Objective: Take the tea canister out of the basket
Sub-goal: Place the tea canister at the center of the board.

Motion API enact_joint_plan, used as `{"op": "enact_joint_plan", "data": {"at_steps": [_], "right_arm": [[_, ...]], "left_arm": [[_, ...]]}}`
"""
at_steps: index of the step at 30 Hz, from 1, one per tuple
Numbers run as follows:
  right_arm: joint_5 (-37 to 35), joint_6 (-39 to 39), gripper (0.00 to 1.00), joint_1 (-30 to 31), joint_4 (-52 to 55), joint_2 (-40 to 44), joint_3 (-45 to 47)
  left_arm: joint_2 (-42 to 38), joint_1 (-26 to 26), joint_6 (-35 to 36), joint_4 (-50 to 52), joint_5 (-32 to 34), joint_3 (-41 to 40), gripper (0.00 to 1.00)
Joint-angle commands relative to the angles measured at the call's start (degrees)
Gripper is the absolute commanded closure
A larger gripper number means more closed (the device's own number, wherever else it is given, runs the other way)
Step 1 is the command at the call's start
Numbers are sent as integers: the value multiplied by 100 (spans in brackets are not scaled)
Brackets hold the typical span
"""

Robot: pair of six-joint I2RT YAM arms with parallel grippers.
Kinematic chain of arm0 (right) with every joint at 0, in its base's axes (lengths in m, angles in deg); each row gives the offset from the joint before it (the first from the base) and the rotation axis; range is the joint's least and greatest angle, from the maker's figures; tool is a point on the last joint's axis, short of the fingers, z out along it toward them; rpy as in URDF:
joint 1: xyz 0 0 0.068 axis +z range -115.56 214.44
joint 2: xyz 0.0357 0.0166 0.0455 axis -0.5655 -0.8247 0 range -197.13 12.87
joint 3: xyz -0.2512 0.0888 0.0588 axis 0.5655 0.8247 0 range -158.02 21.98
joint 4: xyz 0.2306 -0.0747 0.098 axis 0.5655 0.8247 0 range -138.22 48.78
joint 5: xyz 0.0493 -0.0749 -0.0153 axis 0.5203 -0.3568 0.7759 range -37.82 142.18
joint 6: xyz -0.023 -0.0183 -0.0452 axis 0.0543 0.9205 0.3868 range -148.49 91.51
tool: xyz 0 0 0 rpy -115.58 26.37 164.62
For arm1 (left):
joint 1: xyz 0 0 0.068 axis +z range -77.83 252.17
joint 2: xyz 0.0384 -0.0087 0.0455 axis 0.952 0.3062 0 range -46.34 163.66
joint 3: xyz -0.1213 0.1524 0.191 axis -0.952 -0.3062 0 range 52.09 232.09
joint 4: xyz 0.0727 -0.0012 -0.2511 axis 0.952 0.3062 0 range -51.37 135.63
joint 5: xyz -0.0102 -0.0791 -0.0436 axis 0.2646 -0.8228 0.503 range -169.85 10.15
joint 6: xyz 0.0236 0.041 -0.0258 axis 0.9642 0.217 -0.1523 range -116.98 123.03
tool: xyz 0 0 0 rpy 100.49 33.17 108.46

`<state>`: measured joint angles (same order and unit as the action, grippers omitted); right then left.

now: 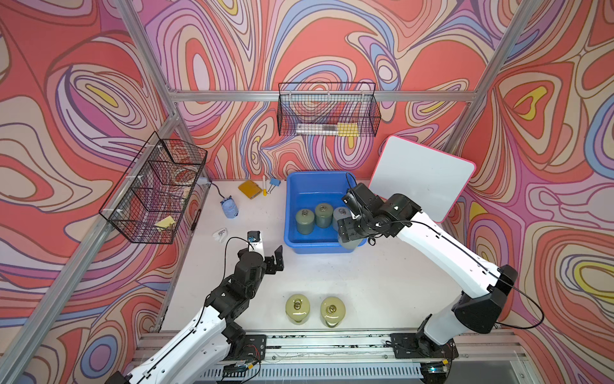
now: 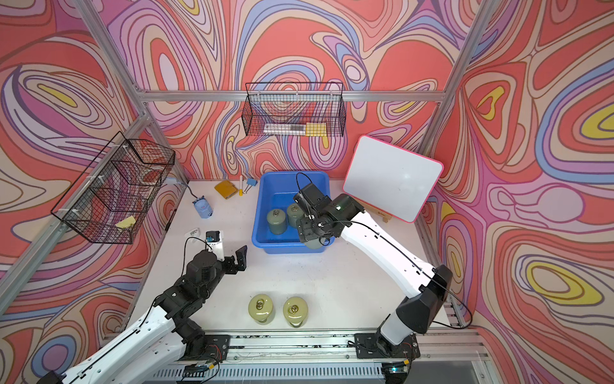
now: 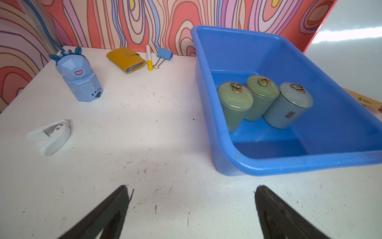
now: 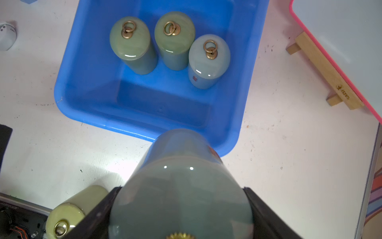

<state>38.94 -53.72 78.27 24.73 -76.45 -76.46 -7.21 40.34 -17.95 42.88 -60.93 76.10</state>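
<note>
The right end effector [image 1: 349, 236] pinches the grey-blue tea canister [image 4: 182, 186] by its lid end, one jaw on each side, so that the body hangs downward. In both top views the tea canister sits over the lower right corner of the blue basket [image 1: 317, 188], overlapping the rim there. Three other canisters [image 4: 174, 39] stand close together on the basket floor. The left end effector [image 3: 191, 187] hangs above the white tabletop [image 1: 365, 282], left of the basket, its jaws spread wide with nothing between them. At the lower centre of the top views, a pair of yellow-green canisters [image 1: 297, 309] stands side by side on the tabletop.
</note>
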Motion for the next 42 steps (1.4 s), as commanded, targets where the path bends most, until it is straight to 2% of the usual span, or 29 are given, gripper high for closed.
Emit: {"op": "enact_joint_plan", "data": {"at_steps": [1,8,20,33,42], "right_arm": [[-230,-356,35,138,-73,474,256],[-276,-932,35,477,-96,1095,1205],[-144,-1945,35,1140,-375,1675,2629],[10,-3049,35,2008,-721,1780,3674],[157,-3496,35,2252,-864,1882,4257]], "left_arm": [[-73,37,71,-110,112,-50,1],[-65,32,58,-128,113,-63,1],[-75,31,93,-123,203,-75,1],[-63,37,93,-111,224,-64,1],[-55,37,93,-118,213,-68,1]]}}
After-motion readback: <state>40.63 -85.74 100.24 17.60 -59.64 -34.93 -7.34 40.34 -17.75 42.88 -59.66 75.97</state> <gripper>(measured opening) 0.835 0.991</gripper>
